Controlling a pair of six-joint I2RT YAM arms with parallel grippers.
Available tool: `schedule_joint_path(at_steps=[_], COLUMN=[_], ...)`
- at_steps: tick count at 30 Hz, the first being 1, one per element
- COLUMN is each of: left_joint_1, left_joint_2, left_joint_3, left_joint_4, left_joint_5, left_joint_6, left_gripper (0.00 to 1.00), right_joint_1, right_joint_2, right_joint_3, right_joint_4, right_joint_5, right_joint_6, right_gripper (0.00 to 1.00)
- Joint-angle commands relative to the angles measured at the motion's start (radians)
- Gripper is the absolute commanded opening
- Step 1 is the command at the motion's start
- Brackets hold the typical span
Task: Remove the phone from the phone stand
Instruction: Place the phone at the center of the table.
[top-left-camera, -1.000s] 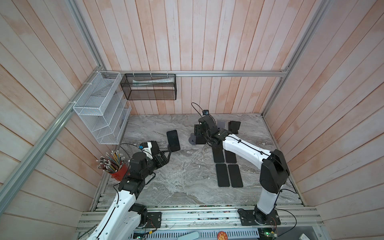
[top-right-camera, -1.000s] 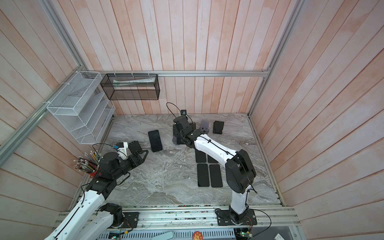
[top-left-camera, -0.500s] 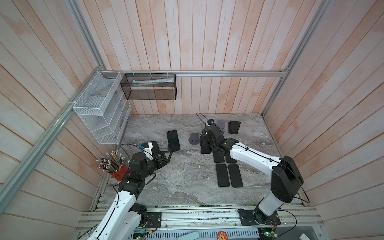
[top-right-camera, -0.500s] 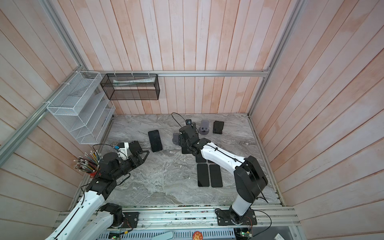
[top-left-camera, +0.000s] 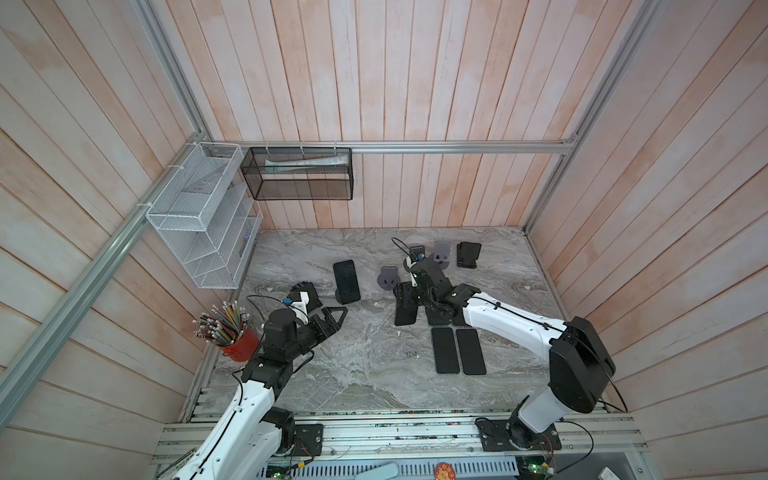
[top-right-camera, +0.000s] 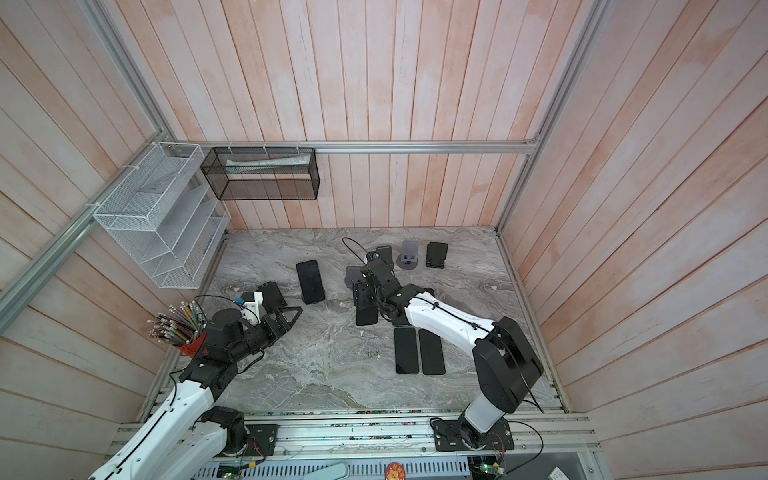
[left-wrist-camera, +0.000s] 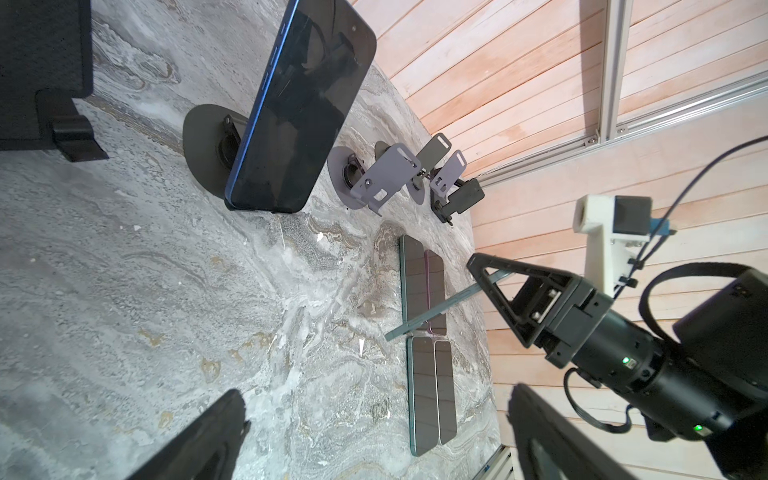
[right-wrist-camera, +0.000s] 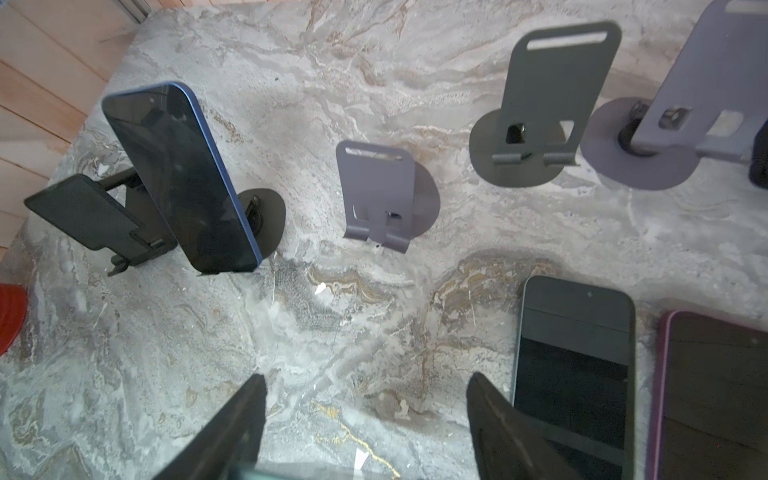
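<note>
Red cup (top-left-camera: 240, 348): spotted at the table's left edge, crammed with pencils.
Left gripper (top-left-camera: 333, 320): held low over the marble table (top-left-camera: 365, 365), just right of the cup. Its jaws are spread wide and nothing is gripped.
Black stand (top-left-camera: 305, 291): set just beyond the left gripper, towards the back wall.
Blue-edged phone (top-left-camera: 346, 281): propped leaning back on a round-based stand, with its screen dark.
Grey phone stand (top-left-camera: 389, 277): seen with its cradle bare, just left of the right arm's wrist.
Teal-edged phone (left-wrist-camera: 428, 314): off the stand and carried in the air, clearly tilted. Its lower end is dipped towards the flat phones, though contact with them cannot be told.
Right gripper (left-wrist-camera: 489, 284): clamped on the teal-edged phone's upper part, between the grey phone stand and the flat phones.
Flat phones (top-left-camera: 445, 351): laid face up, side by side, on the marble. One pair is in plain sight and another is partly covered by the right arm.
Back stands (top-left-camera: 442, 251): lined up near the rear wall, with a dark one (top-left-camera: 468, 254) furthest right.
</note>
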Motion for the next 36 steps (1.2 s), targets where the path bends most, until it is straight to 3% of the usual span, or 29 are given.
schedule_joint_path(at_steps=[1,21,36], left_joint_1=[-0.003,-0.002,-0.004], left_joint_2=[-0.003,0.005,0.019], left_joint_3=[-0.015,-0.018,-0.014], left_joint_4=[0.02,0.007,0.0], left_joint_5=[0.011,0.006,0.001], left_joint_6=[0.006,0.017,0.013], left_gripper=[1.0,1.0,1.0], right_joint_1=[0.006,-0.105,-0.129], right_joint_2=[0.021,0.179,0.291], right_joint_3=[-0.01,-0.008,-0.003], right_joint_4=[0.026,0.064,0.142], right_joint_5=[-0.027,-0.094,-0.053], right_joint_6=[0.024,0.002,0.007], right_gripper=[0.68,0.68,0.68])
